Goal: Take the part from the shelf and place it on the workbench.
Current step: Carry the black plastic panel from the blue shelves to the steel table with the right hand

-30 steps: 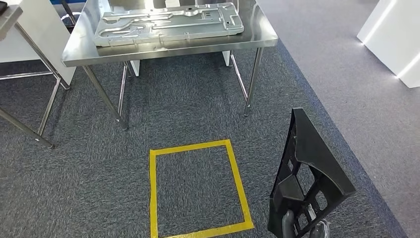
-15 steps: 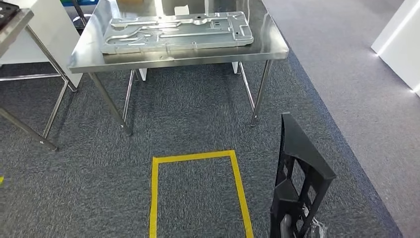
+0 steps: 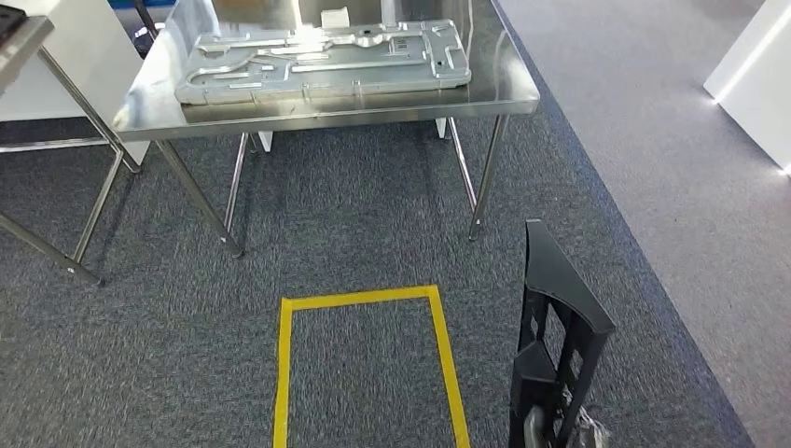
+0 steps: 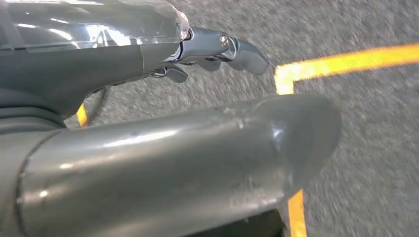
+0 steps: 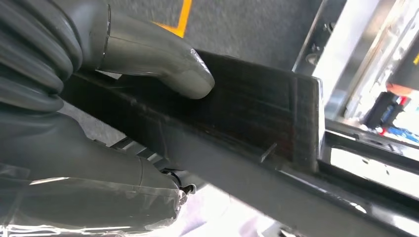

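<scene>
A second steel table was seen at far left, partly cut off. Just beside it, the workbench, a steel table on thin legs, was seen across the top of the head view, with a large stamped metal panel lying flat on it. Below the workbench, a yellow taped rectangle was marked on the grey carpet.

Left hand: seen in the left wrist view above the carpet, near a corner of the yellow tape. Thumb was extended, darker fingers were set apart from it, nothing was held between them. The hand was read as spread and empty.

Right of the taped rectangle, the black part was seen held upright, low at the right of the head view, well apart from the workbench and not on it. It was a flat ribbed plastic frame with open cutouts, tapering to a point at its upper end.

Right hand: gripped around the part's lower end, mostly hidden behind it in the head view. In the right wrist view the thumb was pressed against one face of the part, with the fingers wrapped on the opposite side, so the part was clamped edge-on in the hand. A white cabinet was seen at far right.
</scene>
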